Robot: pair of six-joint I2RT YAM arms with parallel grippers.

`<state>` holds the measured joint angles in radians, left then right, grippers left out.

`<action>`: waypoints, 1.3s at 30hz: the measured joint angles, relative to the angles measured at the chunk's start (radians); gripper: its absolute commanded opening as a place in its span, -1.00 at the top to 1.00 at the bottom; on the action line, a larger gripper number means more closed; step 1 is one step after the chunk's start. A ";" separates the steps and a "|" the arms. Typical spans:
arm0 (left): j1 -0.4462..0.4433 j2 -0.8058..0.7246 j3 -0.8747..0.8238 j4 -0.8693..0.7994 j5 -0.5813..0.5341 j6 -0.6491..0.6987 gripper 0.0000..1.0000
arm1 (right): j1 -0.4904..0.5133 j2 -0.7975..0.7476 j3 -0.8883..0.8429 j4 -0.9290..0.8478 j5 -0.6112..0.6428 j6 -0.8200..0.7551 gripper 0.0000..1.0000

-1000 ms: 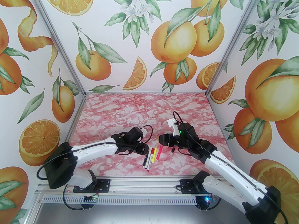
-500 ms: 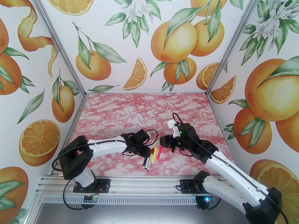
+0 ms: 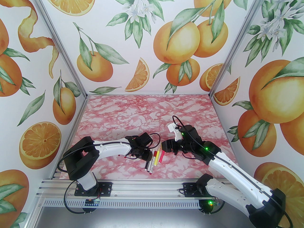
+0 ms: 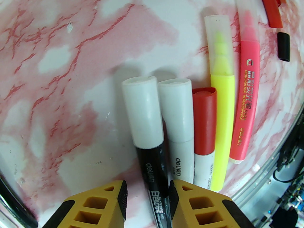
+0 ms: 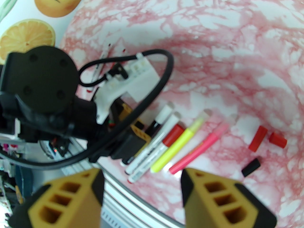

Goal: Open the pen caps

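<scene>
Several capped pens (image 3: pixel 154 159) lie side by side on the pink marble table near its front edge. In the left wrist view a black-barrelled pen with a white cap (image 4: pixel 143 110) runs between the fingers of my left gripper (image 4: pixel 147 193). The jaws are open around its barrel, the right pad (image 4: pixel 173 198) touching it and the left pad apart. Beside it lie a white pen (image 4: pixel 177 117), a red-capped pen (image 4: pixel 204 121), a yellow highlighter (image 4: pixel 220 84) and a pink highlighter (image 4: pixel 247 79). My right gripper (image 5: pixel 142 177) hovers open above the pens' near ends, nothing between its fingers.
Two loose red caps (image 5: pixel 257 138) (image 5: pixel 277 139) and a loose black cap (image 5: pixel 251 167) lie right of the pens. Slim pens (image 5: pixel 104 56) lie behind the left arm. The left arm's wrist (image 3: pixel 140 144) and the right arm's wrist (image 3: pixel 187 139) are close together over the table.
My left arm has swung right and lowered its gripper onto the pens, and its jaws have narrowed around the black pen. The right gripper has edged slightly left.
</scene>
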<state>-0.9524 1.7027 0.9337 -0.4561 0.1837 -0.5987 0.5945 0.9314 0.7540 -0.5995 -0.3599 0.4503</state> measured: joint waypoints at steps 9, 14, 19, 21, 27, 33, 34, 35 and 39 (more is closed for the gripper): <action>-0.010 0.033 0.058 -0.089 -0.082 0.032 0.35 | 0.000 0.001 0.000 0.000 0.000 0.000 -0.17; -0.013 0.050 0.086 -0.142 -0.133 0.058 0.41 | 0.000 0.001 0.000 0.000 0.000 0.000 -0.17; -0.025 0.059 0.098 -0.168 -0.185 0.077 0.45 | 0.000 0.001 0.000 0.000 0.001 0.000 -0.15; -0.026 0.060 0.098 -0.169 -0.190 0.078 0.45 | 0.000 0.000 0.000 0.000 0.002 0.001 -0.14; -0.026 0.060 0.101 -0.171 -0.193 0.083 0.63 | 0.000 -0.024 -0.007 0.016 0.039 0.023 -0.06; 0.011 -0.002 0.084 -0.131 -0.140 0.109 0.66 | 0.000 -0.103 -0.056 0.098 0.073 0.102 0.01; 0.032 -0.037 0.072 -0.112 -0.108 0.115 0.65 | 0.000 -0.111 -0.068 0.119 0.076 0.124 0.03; 0.052 -0.072 0.065 -0.095 -0.080 0.120 0.64 | 0.000 -0.116 -0.078 0.136 0.079 0.141 0.03; 0.148 -0.217 0.041 0.010 0.073 0.142 0.61 | 0.000 -0.120 -0.136 0.251 0.081 0.248 0.03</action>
<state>-0.8040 1.4860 0.9749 -0.4461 0.2565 -0.4564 0.5945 0.8116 0.6182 -0.3481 -0.2790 0.6983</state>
